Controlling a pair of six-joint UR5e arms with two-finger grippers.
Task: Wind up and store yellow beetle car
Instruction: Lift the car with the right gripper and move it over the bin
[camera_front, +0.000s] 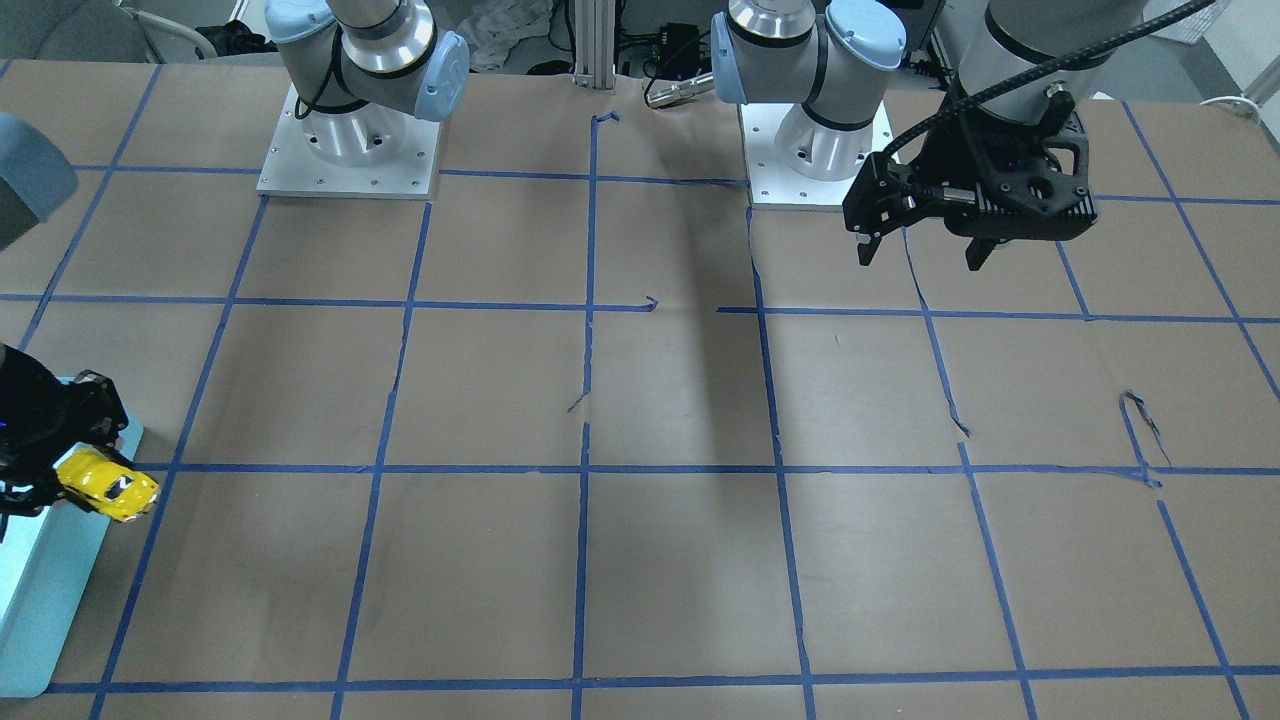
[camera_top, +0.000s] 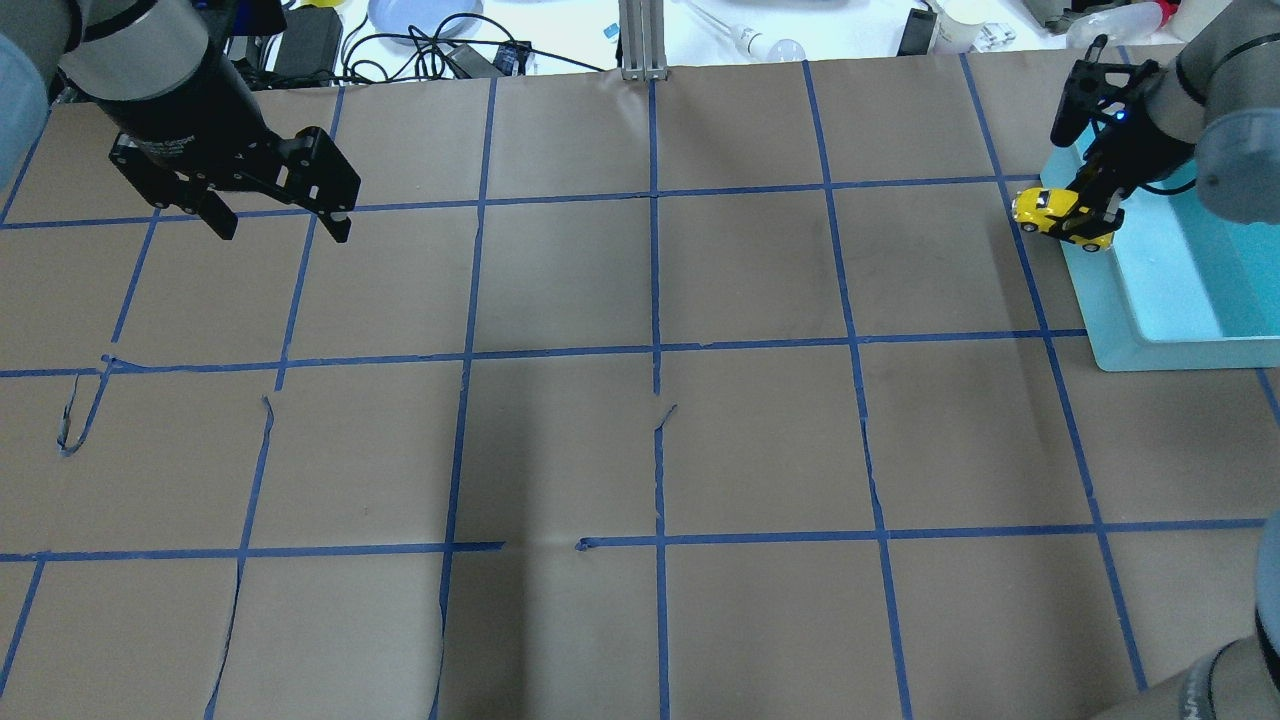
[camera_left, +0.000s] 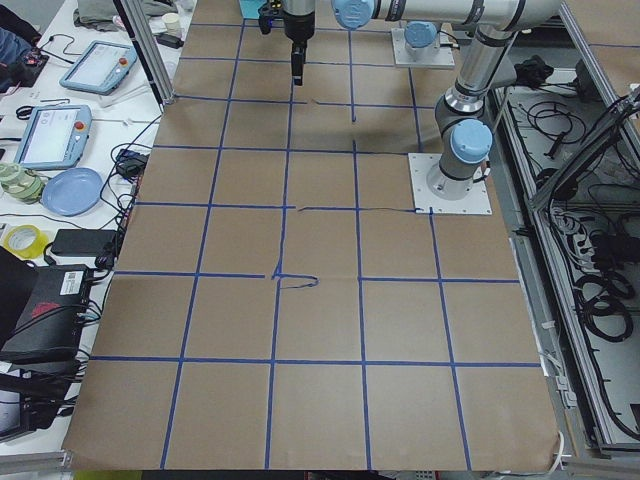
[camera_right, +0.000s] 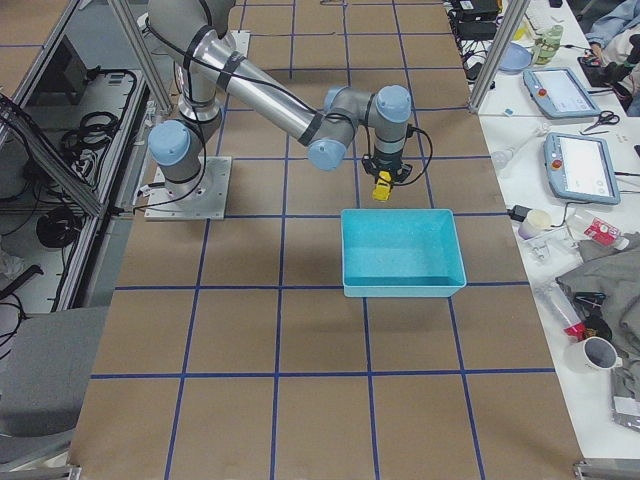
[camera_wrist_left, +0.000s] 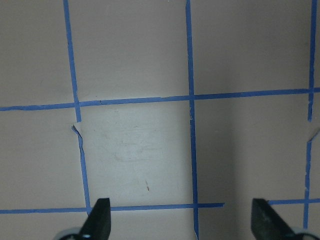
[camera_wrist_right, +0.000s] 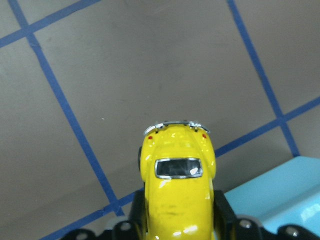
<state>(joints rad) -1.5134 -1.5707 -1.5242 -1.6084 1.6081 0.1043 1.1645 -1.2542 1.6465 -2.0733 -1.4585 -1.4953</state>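
Note:
The yellow beetle car (camera_top: 1064, 217) is held in my right gripper (camera_top: 1095, 205), which is shut on it, in the air over the left edge of the light blue bin (camera_top: 1150, 340). It also shows in the front view (camera_front: 108, 486), the right side view (camera_right: 383, 186) and the right wrist view (camera_wrist_right: 176, 187), its bumper pointing away from the fingers. My left gripper (camera_top: 275, 218) is open and empty, raised over the table's far left; its fingertips (camera_wrist_left: 100, 215) show in the left wrist view.
The light blue bin (camera_right: 400, 252) stands at the table's right end and looks empty. Brown paper with a blue tape grid (camera_top: 655, 350) covers the table. Cables, a blue plate (camera_top: 420, 15) and clutter lie beyond the far edge.

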